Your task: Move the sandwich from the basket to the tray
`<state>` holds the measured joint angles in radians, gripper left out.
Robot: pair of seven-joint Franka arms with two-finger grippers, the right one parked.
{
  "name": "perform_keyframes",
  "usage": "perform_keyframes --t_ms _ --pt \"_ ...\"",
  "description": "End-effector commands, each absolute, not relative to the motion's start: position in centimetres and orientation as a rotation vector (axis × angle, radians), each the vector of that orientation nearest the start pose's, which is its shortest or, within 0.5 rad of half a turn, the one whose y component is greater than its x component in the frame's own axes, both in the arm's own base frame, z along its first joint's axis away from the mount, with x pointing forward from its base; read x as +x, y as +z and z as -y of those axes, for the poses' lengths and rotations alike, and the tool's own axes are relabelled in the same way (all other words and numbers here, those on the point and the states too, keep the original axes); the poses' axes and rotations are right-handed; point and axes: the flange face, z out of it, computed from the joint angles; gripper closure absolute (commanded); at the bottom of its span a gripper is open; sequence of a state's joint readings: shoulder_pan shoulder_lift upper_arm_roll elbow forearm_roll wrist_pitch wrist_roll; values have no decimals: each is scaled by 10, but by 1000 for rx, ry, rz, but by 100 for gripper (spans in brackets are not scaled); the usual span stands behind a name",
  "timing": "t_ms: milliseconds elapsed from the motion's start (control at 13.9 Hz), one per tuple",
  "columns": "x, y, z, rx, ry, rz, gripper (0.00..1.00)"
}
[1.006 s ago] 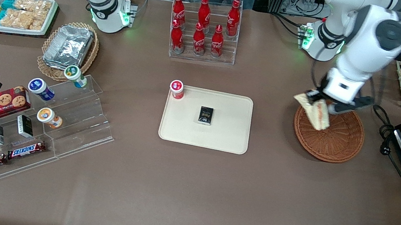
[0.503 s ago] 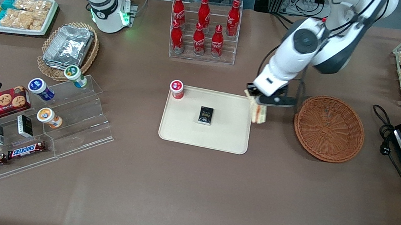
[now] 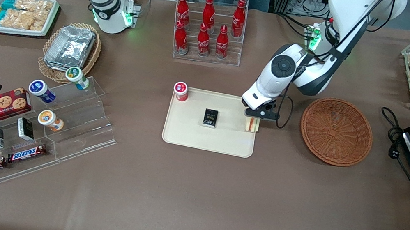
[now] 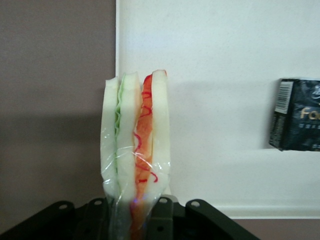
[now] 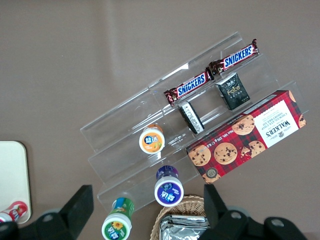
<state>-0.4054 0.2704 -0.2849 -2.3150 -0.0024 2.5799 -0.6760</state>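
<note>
One wrapped sandwich hangs over your tray.
Your gripper clenches it at the tray's basket-side rim, near the black packet.

The working left arm is glossy white with rounded segments, a dark grey round cap on its elbow joint and black bands at the joints. Green lights glow at its base. A thin black cable loops beside the wrist. The gripper is black; its body shows round screw recesses.
</note>
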Motion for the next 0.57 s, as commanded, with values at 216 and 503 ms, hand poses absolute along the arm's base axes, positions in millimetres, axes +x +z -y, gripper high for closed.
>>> perform_keyframes --t_ms 216,503 --pt "426 215 361 -3204 -3 -41 0" --pt "459 264 389 -3205 -52 330 0"
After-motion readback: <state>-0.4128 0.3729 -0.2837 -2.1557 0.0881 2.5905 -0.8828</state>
